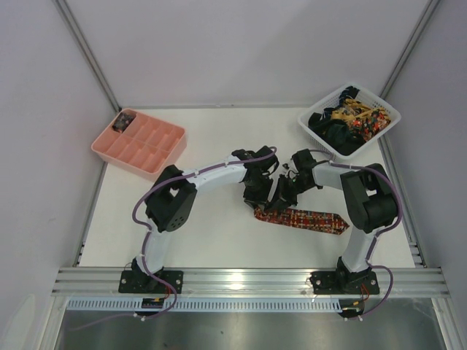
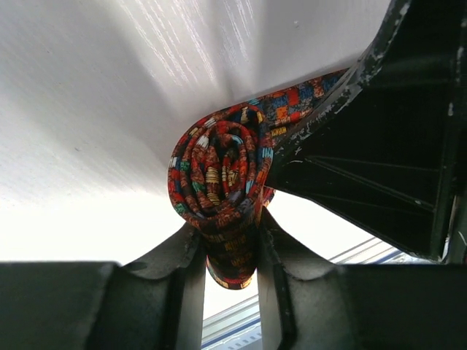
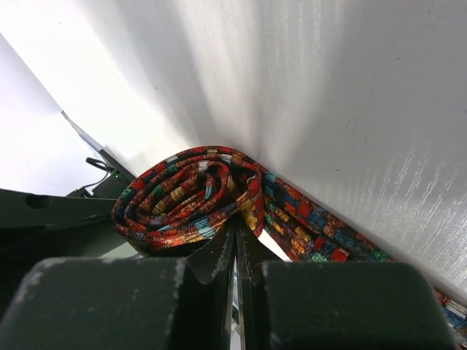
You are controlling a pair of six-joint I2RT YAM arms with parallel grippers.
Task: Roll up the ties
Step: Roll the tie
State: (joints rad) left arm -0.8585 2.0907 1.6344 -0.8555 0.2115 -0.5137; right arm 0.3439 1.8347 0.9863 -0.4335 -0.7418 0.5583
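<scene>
The left gripper (image 2: 230, 240) is opening around the roll of the patterned tie (image 2: 219, 171). The right gripper (image 3: 235, 244) pinches it; the tail trails right.

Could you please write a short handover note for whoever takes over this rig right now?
Left end effector: opening around the tie, at its rolled end.
Right end effector: shut on the same roll.
Done: roll started; the tie's tail lies flat on the table, toward the right.
Other ties sit in the basket; the tray holds one small dark item in a far corner slot.
To do: finish this roll, then the basket's ties.
</scene>
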